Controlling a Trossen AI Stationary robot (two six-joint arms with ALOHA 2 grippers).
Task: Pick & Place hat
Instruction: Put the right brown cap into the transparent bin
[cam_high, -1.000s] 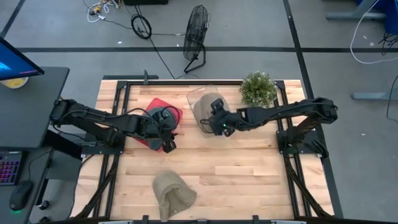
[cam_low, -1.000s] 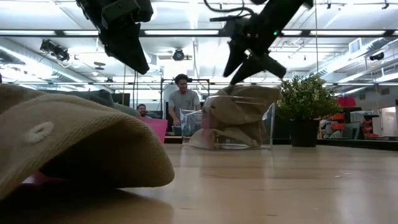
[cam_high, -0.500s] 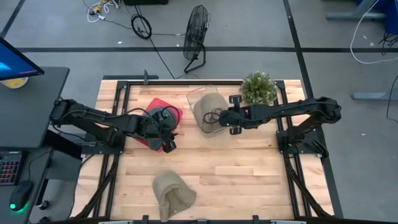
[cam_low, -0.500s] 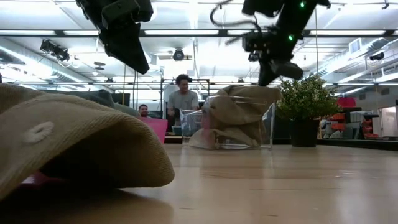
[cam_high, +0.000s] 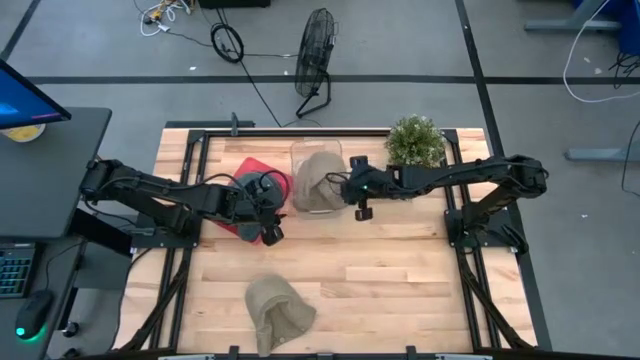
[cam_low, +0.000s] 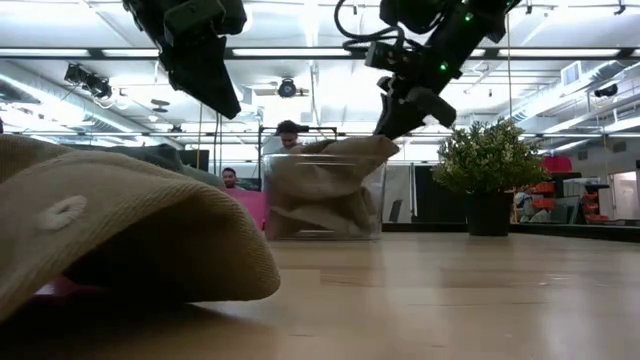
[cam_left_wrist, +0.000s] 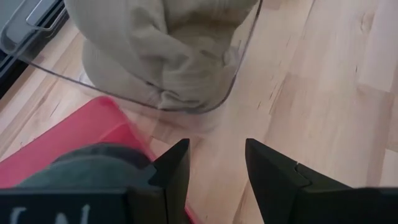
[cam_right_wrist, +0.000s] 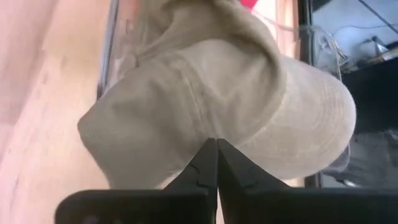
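Observation:
A tan hat (cam_high: 318, 180) lies crumpled in a clear container (cam_high: 297, 158) at the table's far middle; it also shows in the low view (cam_low: 320, 190). My right gripper (cam_high: 348, 186) is shut at the hat's right side. My left gripper (cam_high: 272, 233) is open and empty, above a red tray (cam_high: 262, 168) that holds a dark green hat (cam_left_wrist: 93, 165). A second tan hat (cam_high: 278, 310) lies by its brim on the table near the near edge. My right gripper presses its shut fingertips (cam_right_wrist: 216, 149) against the crown of the tan hat (cam_right_wrist: 205, 93), near the hat's top (cam_low: 368, 150). The fingers slant down from the table's right side. The hat rests in the clear container, which stands on the table.
A potted plant (cam_high: 415, 142) stands at the far right corner, just beyond my right arm. Bare wood lies between the container and the near hat. A person (cam_low: 290, 130) shows in the room beyond the table.
My right gripper first drew back toward the table's right edge, then came back left with its fingers shut against the hat. The clear container with the tan hat has slid along the table toward the left, closer to the red tray.

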